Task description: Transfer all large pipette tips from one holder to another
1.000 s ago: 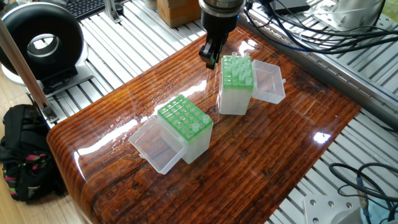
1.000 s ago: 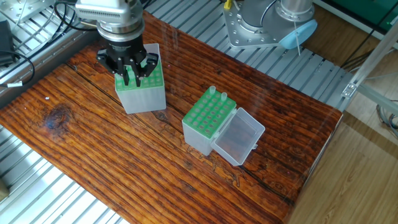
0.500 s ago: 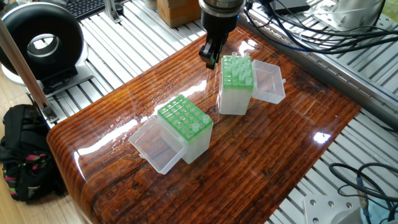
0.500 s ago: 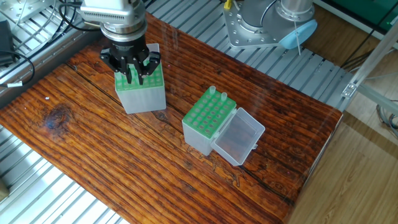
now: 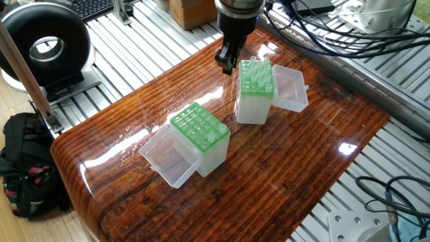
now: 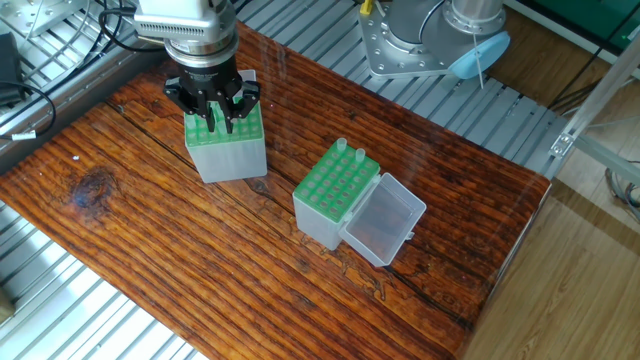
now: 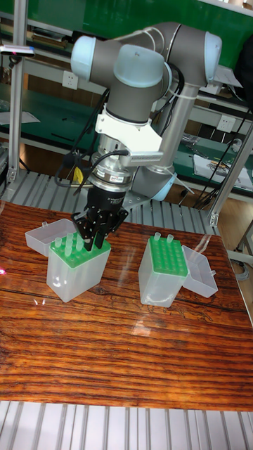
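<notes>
Two green-topped holders stand on the wooden table. The one under my gripper point(image 6: 218, 122) is the loaded holder point(image 6: 228, 150), whose top carries several large pipette tips point(image 5: 258, 75). My gripper point(image 5: 227, 66) hovers above and beside that holder point(image 5: 253, 101), its two dark fingers only a narrow gap apart, clear of the tips in it. In the tall view the gripper point(image 7: 93, 239) only seems to touch the top of the loaded holder point(image 7: 76, 271). Whether a tip sits between the fingers is hidden. The second holder point(image 6: 333, 200) holds two tips point(image 6: 350, 152) at one corner.
Each holder has a clear lid hinged open beside it, one lid point(image 6: 384, 221) by the second holder and another lid point(image 5: 290, 89) by the loaded one. Slatted metal rails surround the table. The arm's base point(image 6: 420, 35) stands at the back, and cables point(image 5: 322, 37) lie near it.
The gripper has shifted slightly up and to the right in the other fixed view, staying over the loaded holder. Both holders and their tips have stayed put.
</notes>
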{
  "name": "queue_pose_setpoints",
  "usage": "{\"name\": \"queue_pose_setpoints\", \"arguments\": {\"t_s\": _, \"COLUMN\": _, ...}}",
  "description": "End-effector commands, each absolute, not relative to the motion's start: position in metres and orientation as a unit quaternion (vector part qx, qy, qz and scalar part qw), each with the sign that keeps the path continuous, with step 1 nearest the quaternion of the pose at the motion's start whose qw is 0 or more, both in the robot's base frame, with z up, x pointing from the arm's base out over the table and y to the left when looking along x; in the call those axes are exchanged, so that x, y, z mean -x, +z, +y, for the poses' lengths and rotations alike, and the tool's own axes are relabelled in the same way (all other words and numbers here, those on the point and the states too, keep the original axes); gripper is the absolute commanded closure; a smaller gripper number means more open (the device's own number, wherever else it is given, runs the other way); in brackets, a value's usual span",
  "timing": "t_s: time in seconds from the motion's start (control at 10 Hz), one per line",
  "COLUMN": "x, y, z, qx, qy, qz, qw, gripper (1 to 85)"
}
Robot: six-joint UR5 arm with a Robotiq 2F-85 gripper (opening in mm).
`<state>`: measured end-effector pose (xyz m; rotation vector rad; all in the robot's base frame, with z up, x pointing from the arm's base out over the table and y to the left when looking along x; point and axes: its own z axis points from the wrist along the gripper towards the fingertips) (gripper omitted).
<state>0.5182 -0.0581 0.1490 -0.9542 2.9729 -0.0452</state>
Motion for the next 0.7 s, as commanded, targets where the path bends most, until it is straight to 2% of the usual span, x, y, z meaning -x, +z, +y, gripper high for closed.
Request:
{"name": "queue_pose_setpoints", "arguments": {"t_s": 0.0, "x": -0.5153, "y": 0.1466, "z": -0.0559, "qx": 0.305, "qy": -0.01, "qz": 0.952, "qw": 0.009, "gripper": 56.0}}
{"name": "queue_pose_setpoints", "arguments": {"t_s": 0.6, "x": -0.5145, "y": 0.1422, "z": -0.0568, "qx": 0.303, "qy": -0.011, "qz": 0.953, "qw": 0.01, "gripper": 56.3}}
